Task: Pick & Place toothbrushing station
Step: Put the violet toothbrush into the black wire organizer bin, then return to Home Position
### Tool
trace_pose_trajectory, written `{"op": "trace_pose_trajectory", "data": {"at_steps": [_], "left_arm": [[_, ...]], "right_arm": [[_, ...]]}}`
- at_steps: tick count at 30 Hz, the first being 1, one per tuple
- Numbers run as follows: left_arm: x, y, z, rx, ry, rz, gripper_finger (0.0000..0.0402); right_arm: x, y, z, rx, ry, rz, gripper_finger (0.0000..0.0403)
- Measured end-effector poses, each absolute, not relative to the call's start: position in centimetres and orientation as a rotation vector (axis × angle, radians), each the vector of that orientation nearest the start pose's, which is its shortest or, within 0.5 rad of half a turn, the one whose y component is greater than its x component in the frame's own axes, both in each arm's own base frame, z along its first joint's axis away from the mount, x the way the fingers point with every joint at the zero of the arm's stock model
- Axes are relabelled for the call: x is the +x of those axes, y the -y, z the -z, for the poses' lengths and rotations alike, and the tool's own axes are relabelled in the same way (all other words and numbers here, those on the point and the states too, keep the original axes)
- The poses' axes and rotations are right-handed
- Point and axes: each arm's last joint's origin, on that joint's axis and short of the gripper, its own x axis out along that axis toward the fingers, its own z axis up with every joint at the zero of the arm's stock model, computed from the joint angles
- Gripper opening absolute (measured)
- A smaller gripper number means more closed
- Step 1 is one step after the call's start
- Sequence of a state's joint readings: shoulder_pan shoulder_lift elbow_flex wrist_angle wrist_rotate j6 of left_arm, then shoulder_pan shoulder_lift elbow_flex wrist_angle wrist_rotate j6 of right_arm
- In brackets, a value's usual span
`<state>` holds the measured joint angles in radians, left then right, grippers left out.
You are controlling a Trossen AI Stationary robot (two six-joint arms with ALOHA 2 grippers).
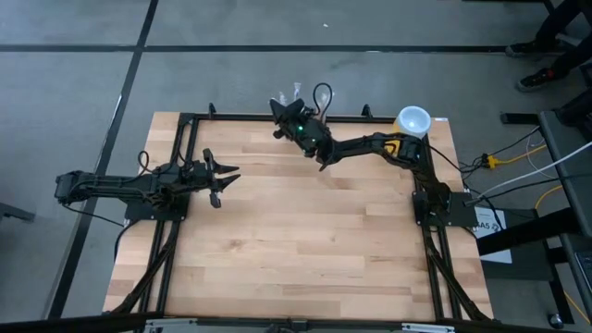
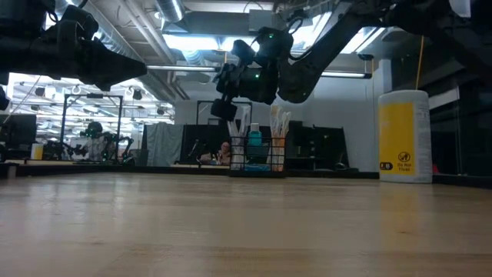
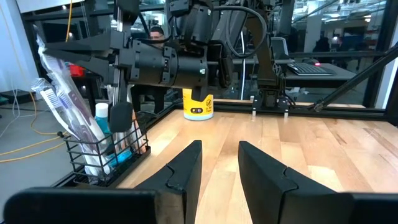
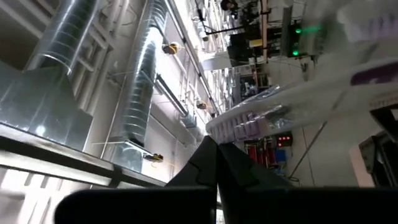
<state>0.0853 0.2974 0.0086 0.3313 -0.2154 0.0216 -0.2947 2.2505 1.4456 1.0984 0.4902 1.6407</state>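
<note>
Rack (image 2: 257, 158) sits at the far table edge; right gripper (image 1: 280, 118) hangs above it pinched shut on a packaged toothbrush, probably lining up; left gripper (image 1: 225, 178) waits left, fingers half-spread.

dark jointed arms, black cables, green light

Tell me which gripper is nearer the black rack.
The right gripper, shut, reaching over the rack at the table's far edge; the left gripper waits mid-table, left side.

Right arm stretched toward the far edge, its tool (image 1: 280, 109) closed, left tool (image 1: 229, 180) parted, hovering at left.
</note>
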Motion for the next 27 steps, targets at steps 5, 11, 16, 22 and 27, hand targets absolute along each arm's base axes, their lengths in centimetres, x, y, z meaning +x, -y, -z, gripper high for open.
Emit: {"op": "trace_pose_trajectory", "data": {"at_steps": [5,11,16,22,27], "left_arm": [[11.5,-1.6,-17.3,0.019,0.04,-0.301,0.01],[11.5,-1.6,-17.3,0.019,0.04,-0.301,0.01],[11.5,-1.6,-17.3,0.019,0.04,-0.301,0.01],[11.5,-1.6,-17.3,0.019,0.04,-0.301,0.01],[11.5,-1.6,-17.3,0.019,0.04,-0.301,0.01]], "right_arm": [[46.4,15.6,-19.4,1.642,0.86,0.393,0.0],[46.4,15.6,-19.4,1.654,0.884,0.405,0.0027],[46.6,15.4,-19.1,1.691,0.853,0.4,0.0076],[46.7,14.8,-18.9,1.728,0.9,0.436,0.0129],[46.8,14.3,-18.7,1.766,0.929,0.459,0.0147]]}}
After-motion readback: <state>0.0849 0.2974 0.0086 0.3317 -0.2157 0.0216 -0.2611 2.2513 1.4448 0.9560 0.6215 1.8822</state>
